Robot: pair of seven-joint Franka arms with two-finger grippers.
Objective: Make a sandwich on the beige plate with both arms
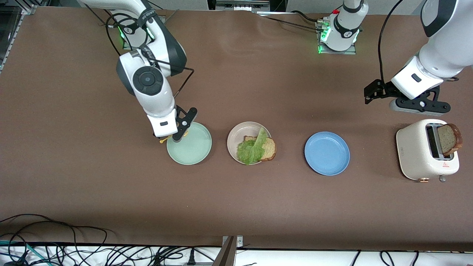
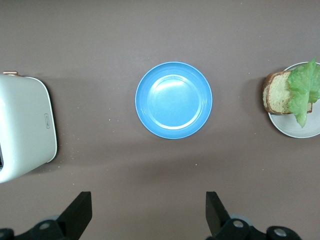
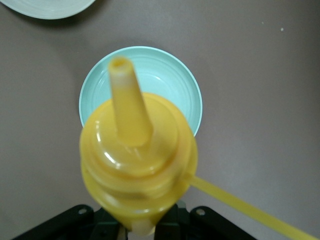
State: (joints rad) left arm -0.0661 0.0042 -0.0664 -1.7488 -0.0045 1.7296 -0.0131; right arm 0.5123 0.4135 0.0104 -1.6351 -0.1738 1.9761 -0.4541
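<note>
The beige plate point(image 1: 236, 136) sits mid-table with one brown bread slice point(image 1: 269, 149) and a ruffled green lettuce leaf point(image 1: 253, 149) lying on it. A second bread slice point(image 1: 451, 138) stands in the slot of the cream toaster point(image 1: 417, 155). My left gripper point(image 1: 419, 107) is open and empty, up over the table beside the toaster; its wrist view shows its fingers point(image 2: 80, 212) wide apart, with the plate point(image 2: 295, 127), bread point(image 2: 275, 95) and lettuce point(image 2: 306, 85) at the edge. My right gripper point(image 1: 177, 136) is shut on a yellow squeeze bottle point(image 3: 137, 155) over the mint green plate point(image 1: 194, 147).
A blue plate point(image 1: 327, 153) lies bare between the beige plate and the toaster, and shows in the left wrist view point(image 2: 173, 100). The mint green plate point(image 3: 170, 75) lies toward the right arm's end. Cables run along the table edge nearest the front camera.
</note>
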